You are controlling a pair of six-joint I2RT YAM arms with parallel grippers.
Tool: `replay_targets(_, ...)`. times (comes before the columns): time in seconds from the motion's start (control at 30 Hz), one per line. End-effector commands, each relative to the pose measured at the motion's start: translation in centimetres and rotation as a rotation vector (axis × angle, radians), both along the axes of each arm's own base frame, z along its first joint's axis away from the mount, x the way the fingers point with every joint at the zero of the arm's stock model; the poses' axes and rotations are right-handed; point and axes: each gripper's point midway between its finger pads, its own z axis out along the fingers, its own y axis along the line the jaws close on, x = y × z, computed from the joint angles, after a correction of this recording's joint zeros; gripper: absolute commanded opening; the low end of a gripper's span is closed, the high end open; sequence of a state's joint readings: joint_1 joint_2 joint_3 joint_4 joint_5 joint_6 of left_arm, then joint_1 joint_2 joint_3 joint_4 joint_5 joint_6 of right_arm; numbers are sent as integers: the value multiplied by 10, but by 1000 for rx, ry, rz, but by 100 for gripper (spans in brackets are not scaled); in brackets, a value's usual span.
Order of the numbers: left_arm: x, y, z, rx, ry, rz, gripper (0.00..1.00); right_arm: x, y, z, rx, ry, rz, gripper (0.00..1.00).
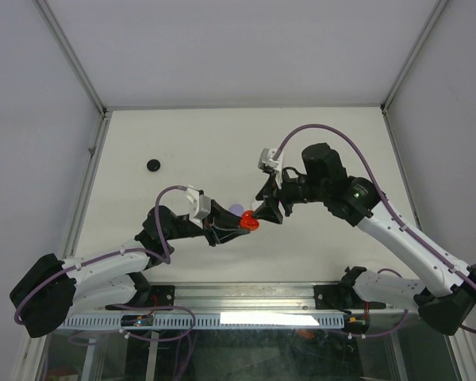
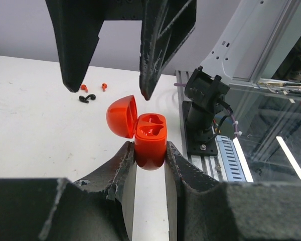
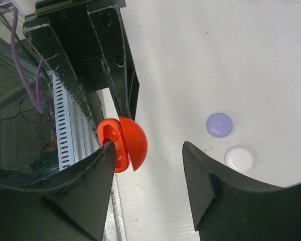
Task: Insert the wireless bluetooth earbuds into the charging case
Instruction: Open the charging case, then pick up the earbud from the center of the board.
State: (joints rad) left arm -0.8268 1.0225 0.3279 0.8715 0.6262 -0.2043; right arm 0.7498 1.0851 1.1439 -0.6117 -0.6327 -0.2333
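The red charging case (image 2: 150, 143) is pinched at its lower body between my left gripper's (image 2: 150, 151) fingers, held above the table. Its lid (image 2: 121, 115) is swung open to the left, showing two glossy red hollows. No earbuds sit in them. My right gripper (image 2: 108, 93) hangs just above the case, open, with nothing between its fingers. In the right wrist view the case (image 3: 121, 145) lies by the left fingertip of the right gripper (image 3: 148, 146). From above, the case (image 1: 249, 223) sits between the left gripper (image 1: 236, 222) and the right gripper (image 1: 266, 209).
A purple disc (image 3: 219, 125) and a white disc (image 3: 239, 158) lie on the table beside the case. A black disc (image 1: 153, 165) sits at the far left. Small orange bits (image 2: 84, 88) and a black hook-shaped piece (image 2: 88, 98) lie on the table. The metal rail (image 1: 246, 317) runs along the front edge.
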Motion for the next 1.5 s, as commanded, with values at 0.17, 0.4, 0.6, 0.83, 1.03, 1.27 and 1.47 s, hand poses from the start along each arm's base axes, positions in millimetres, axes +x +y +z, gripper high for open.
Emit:
replay_targets(0.17,-1,3,2,-14,-76,26,0,16,3,15,42,-54,-71,59)
replay_targets(0.4,30,15,-19,-13,8,226,0,42,-5,5,-5,-10,-260,64)
replay_targets(0.6,55,37,-37,-13,70,391,0,85,-47,-38,-140,107,-599,66)
replay_targets(0.83,85,65,-51,2,98,532,0,108,-108,-89,-221,249,-939,68)
replay_targets(1.03,106,87,-55,6,73,653,0,118,-164,-124,-262,364,-1197,69)
replay_targets(1.27,114,95,-65,51,5,705,0,144,-241,-141,-275,420,-1540,70)
replay_targets(1.47,110,91,-71,77,13,673,0,159,-302,-164,-350,453,-1780,70)
